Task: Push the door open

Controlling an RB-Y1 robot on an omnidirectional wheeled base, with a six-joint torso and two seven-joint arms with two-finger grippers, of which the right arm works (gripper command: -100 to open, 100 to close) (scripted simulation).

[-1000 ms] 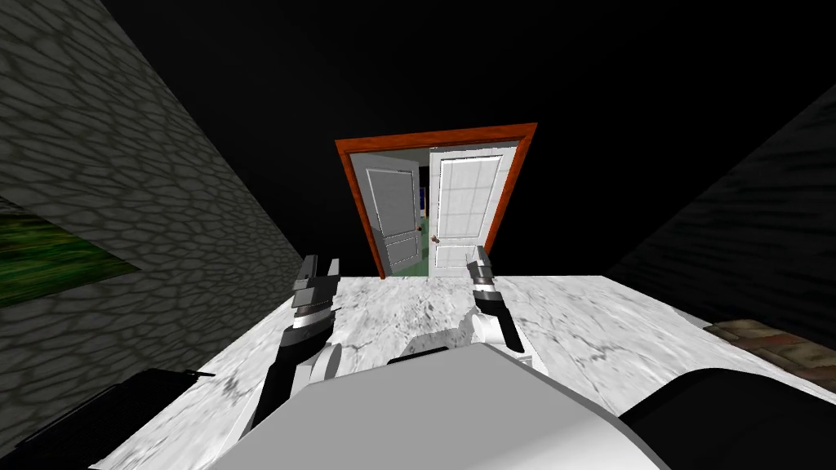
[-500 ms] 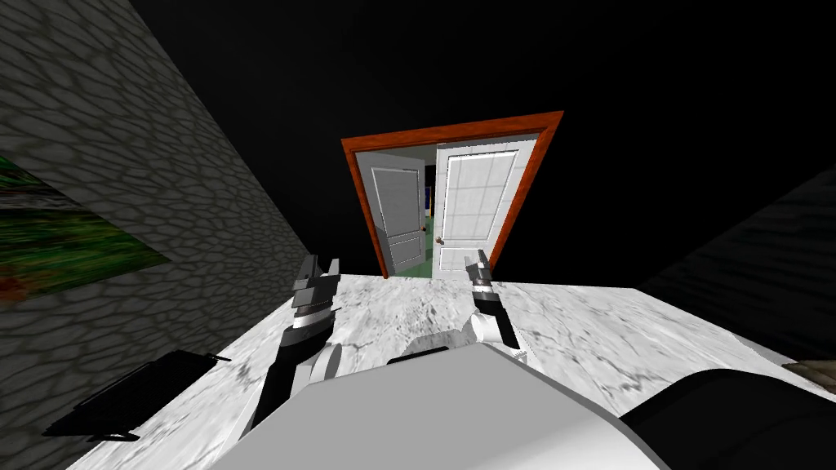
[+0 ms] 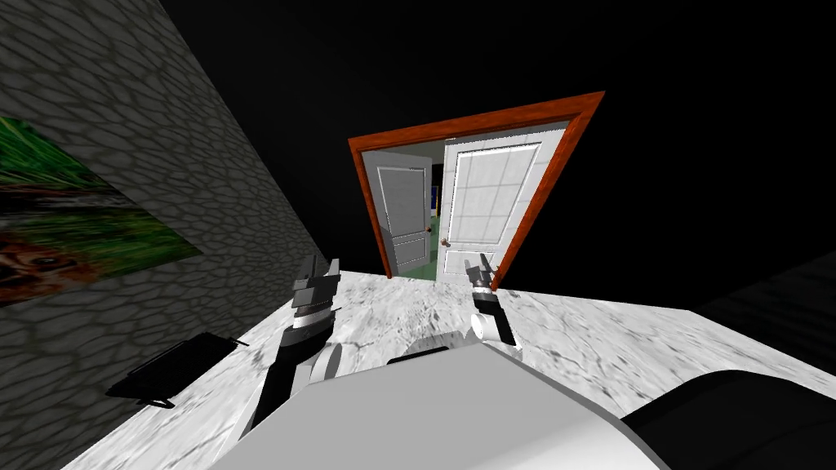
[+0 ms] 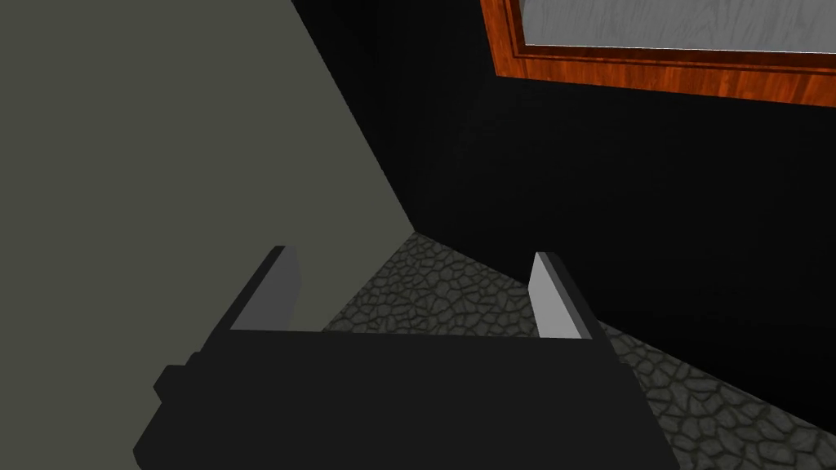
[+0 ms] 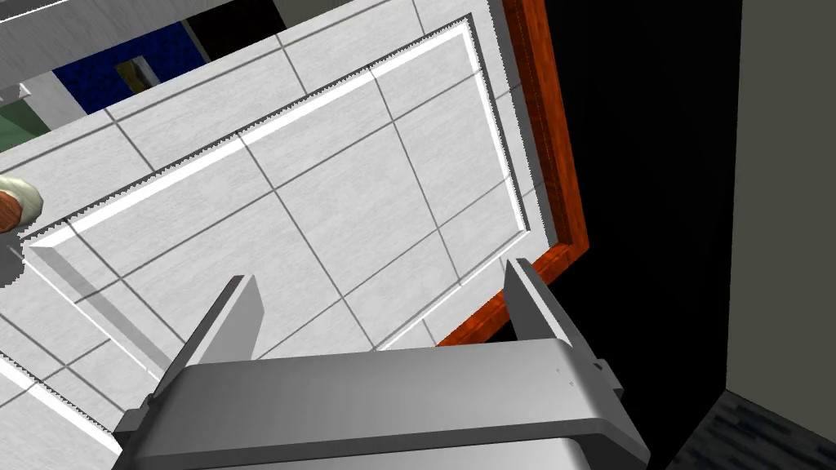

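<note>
Door (image 3: 490, 208) looms nearer since I advanced; right hand (image 3: 478, 266) and left hand (image 3: 322, 268) gape open.

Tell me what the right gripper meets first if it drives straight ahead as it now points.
Most likely the white door: the open right gripper aims at its gridded panel, between the knob and the red-brown frame. The gap to it is unclear.

White gridded door (image 3: 490, 204), orange-brown frame (image 3: 473, 125)
</note>
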